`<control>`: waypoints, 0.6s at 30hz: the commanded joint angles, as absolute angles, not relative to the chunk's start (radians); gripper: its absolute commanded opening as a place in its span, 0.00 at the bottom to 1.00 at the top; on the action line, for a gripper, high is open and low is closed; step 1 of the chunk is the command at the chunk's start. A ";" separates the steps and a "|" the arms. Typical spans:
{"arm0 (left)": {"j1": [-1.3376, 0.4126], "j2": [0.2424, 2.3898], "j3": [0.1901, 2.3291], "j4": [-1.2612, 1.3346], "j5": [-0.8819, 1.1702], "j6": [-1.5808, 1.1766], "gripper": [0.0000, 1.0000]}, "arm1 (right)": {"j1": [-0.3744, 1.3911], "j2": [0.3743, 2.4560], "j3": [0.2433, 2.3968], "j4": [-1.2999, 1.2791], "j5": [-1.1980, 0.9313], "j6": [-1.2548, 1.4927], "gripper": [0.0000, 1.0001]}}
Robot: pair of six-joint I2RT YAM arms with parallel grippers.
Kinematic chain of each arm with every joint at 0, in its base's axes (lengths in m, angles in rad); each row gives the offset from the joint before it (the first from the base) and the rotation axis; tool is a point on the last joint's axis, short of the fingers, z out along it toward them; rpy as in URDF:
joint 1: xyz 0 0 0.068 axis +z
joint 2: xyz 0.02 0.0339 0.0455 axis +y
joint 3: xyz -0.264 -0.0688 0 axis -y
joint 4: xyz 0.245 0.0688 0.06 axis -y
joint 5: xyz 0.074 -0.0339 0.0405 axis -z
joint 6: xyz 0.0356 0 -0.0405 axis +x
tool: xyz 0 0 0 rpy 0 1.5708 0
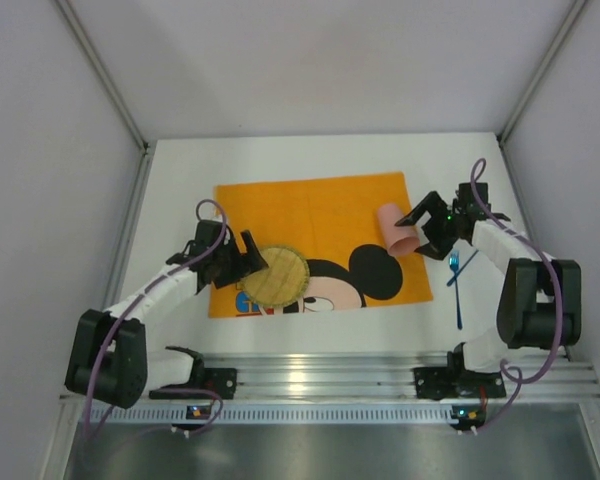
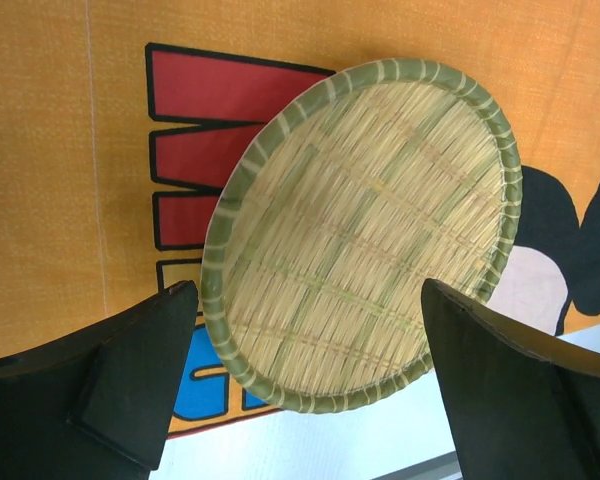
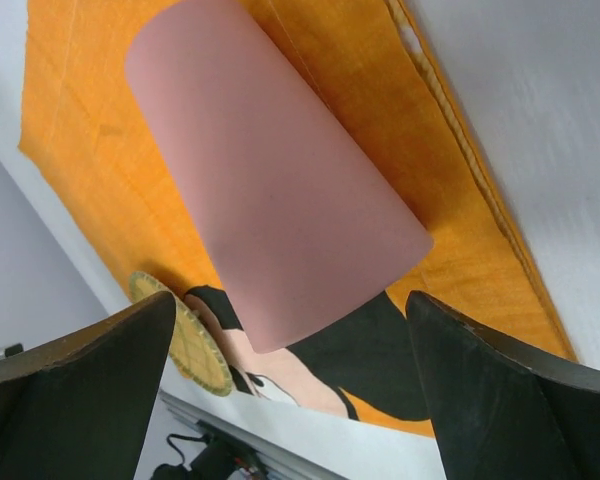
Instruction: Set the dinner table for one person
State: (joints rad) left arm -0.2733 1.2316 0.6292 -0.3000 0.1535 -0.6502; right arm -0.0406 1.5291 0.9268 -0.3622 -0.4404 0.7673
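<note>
The white dinner table (image 1: 310,335) carries an orange Mickey Mouse placemat (image 1: 320,215). A round woven bamboo plate (image 1: 276,275) lies on the placemat's near left part. My left gripper (image 1: 242,265) is open just left of it. In the left wrist view its fingers stand wide apart (image 2: 308,290) on either side of the plate (image 2: 360,220), not touching it. A pink cup (image 1: 395,228) appears to lie on its side at the placemat's right edge. My right gripper (image 1: 421,235) is open right beside it, jaws apart (image 3: 290,300) around the cup's end (image 3: 280,190).
A blue fork (image 1: 457,288) lies on the white table right of the placemat, beside my right arm. A ribbed aluminium rail (image 1: 320,380) runs along the near edge. Grey walls close in the left, right and back sides.
</note>
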 commanded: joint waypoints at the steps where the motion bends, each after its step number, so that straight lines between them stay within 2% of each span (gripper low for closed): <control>1: -0.267 1.252 0.658 -0.193 0.150 -0.626 0.98 | -0.032 1.459 0.902 -0.310 -0.482 0.857 0.99; 9: -0.265 1.364 0.701 -0.173 0.218 -0.626 0.99 | 0.024 1.344 0.838 -0.220 -0.396 1.000 0.98; 15: -0.265 1.420 0.755 -0.178 0.244 -0.609 0.98 | 0.104 1.388 0.825 -0.135 -0.276 1.055 0.96; 17: -0.265 1.427 0.767 -0.186 0.248 -0.601 0.98 | 0.130 1.414 0.824 -0.123 -0.247 1.063 0.94; 18: -0.265 1.427 0.779 -0.195 0.247 -0.597 0.98 | 0.138 1.416 0.822 -0.108 -0.230 1.074 0.88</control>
